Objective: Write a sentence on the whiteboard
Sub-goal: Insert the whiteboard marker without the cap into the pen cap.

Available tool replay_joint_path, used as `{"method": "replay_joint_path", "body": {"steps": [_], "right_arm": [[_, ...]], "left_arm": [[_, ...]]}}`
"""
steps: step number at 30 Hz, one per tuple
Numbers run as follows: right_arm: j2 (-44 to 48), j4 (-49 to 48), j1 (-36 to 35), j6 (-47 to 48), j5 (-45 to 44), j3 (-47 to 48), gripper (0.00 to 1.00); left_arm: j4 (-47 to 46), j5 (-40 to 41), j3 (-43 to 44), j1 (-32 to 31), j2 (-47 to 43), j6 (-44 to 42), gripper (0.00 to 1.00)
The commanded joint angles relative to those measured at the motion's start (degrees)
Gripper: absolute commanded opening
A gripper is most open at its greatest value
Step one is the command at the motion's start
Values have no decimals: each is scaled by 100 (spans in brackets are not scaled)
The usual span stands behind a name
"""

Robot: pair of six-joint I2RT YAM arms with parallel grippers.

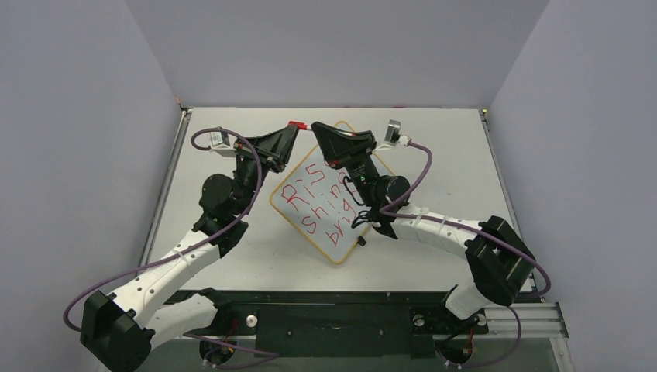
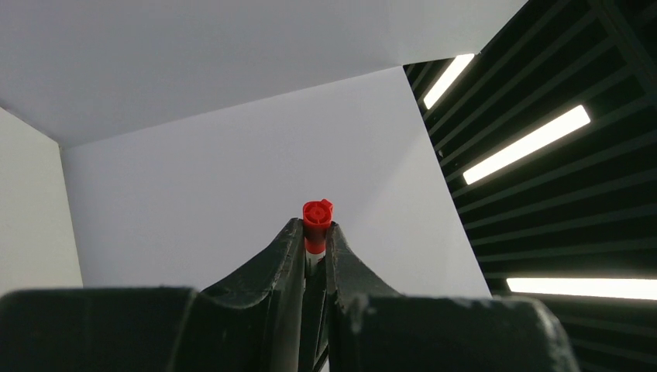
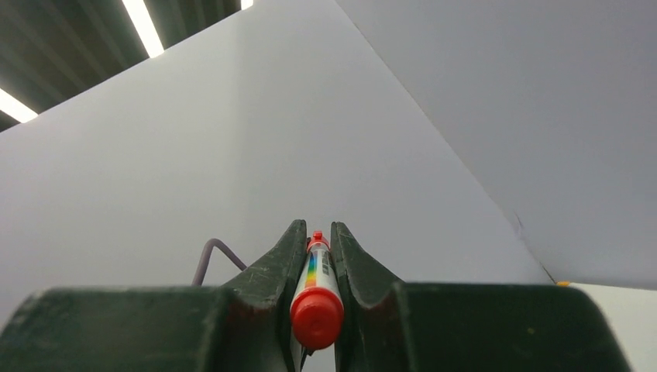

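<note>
The whiteboard lies at an angle in the middle of the table, with an orange-yellow frame and three lines of red handwriting on it. Both grippers meet in the air over its far corner. A red marker runs level between them. My left gripper is shut on the marker's red cap, and a bit of white barrel shows below it. My right gripper is shut on the marker's white barrel, which has a rainbow label. The barrel's red back end faces the right wrist camera.
A small black clip sits on the whiteboard's near right edge. Grey enclosure walls stand at the left, back and right of the white table. Purple cables loop off both wrists. The arm bases sit on the black rail at the near edge.
</note>
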State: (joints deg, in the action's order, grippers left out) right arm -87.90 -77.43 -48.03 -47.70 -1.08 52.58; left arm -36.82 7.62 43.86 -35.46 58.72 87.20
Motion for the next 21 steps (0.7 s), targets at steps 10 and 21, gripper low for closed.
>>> {"method": "replay_joint_path", "body": {"steps": [10, 21], "right_arm": [[83, 1415, -369, 752, 314, 191, 0], [300, 761, -306, 780, -364, -200, 0]], "left_arm": [[279, -1408, 264, -623, 43, -221, 0], [307, -1502, 351, -618, 92, -256, 33]]}}
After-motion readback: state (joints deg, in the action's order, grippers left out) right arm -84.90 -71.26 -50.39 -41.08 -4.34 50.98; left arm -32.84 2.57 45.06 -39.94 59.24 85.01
